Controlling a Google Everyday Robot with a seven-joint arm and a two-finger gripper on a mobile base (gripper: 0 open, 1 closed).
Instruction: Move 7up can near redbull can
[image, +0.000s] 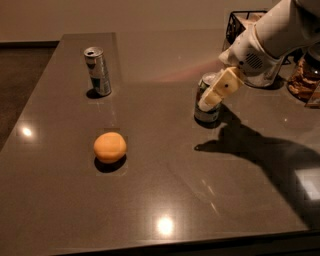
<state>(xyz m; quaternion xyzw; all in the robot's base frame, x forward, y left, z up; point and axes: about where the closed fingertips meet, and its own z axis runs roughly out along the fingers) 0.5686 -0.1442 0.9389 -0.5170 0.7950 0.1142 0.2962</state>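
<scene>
- On the right half of the dark grey, polished worktop (165, 190), noted a standard-width white and silver 7up can (205, 116) with green lettering, upright with its base flat on the surface.
- Directly at that can, found the cream-coloured end effector (210, 100), slanting down from the upper right and overlapping the can's rim and upper body.
- Could not tell whether the end effector was open, closed or gripping the 7up can; saw only one cream part crossing the can's front.
- Behind it, traced the bulky white arm (280, 30) up into the top right corner.
- Toward the far left of the worktop, spotted a slim, tall, silver and blue redbull can (98, 71) with a silver top, upright and well apart from the 7up can.
- Nearer the camera on the left, saw a round orange fruit (110, 147) lying on the surface, in front of the redbull can and well apart from both cans.
- At the back right, made out a dark wire basket (239, 20), partly hidden by the arm.
- At the right edge, glimpsed a brownish container (302, 82), cut off by the frame; could not make out its contents.
- In front of and to the right of the 7up can, noted the arm's dark shadow (260, 150) spread across the worktop.
</scene>
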